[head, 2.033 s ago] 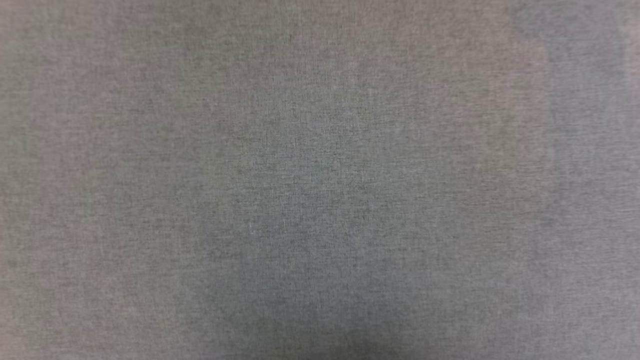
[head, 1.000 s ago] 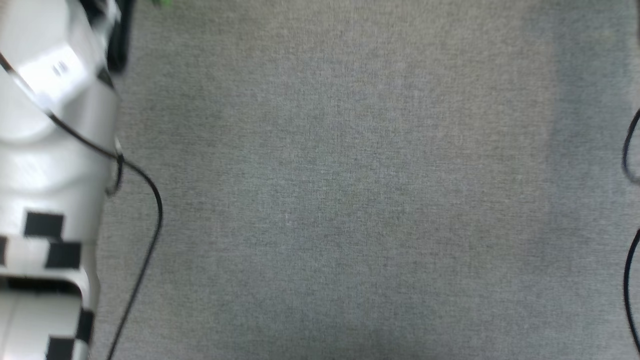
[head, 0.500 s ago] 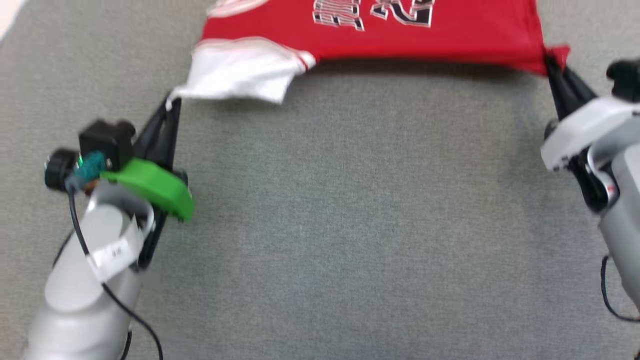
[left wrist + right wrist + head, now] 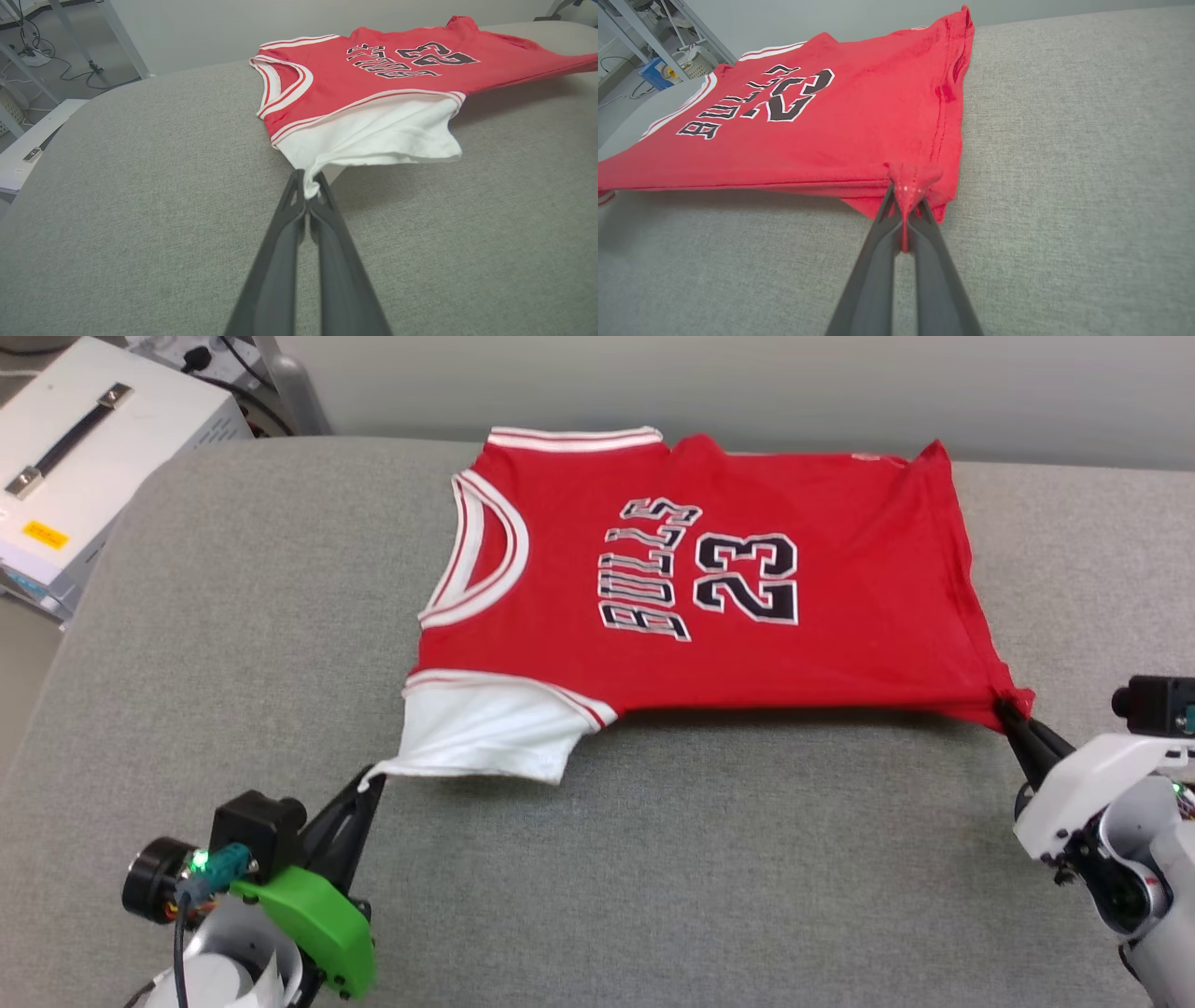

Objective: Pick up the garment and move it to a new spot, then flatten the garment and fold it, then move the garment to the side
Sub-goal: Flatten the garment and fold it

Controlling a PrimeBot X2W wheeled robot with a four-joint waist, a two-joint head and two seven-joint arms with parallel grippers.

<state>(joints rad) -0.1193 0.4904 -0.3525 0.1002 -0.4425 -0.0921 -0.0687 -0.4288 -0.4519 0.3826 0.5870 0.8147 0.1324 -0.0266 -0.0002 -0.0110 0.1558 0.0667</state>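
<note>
Garment (image 4: 709, 597) lies on the grey cushion (image 4: 233, 616) at 12 o'clock from both tools, long axis running 9-to-3. Left tool (image 4: 373, 782) pinches the white sleeve (image 4: 373, 135), right tool (image 4: 1006, 709) pinches the red hem corner (image 4: 910, 179).

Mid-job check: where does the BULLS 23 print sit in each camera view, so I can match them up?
Head view: BULLS 23 print in the upper middle, turned sideways on the red jersey.
Left wrist view: print near the top, right of centre.
Right wrist view: print in the upper left.
Shared landmark: the white striped neckline, on the BULLS side of the print in every view.
</note>
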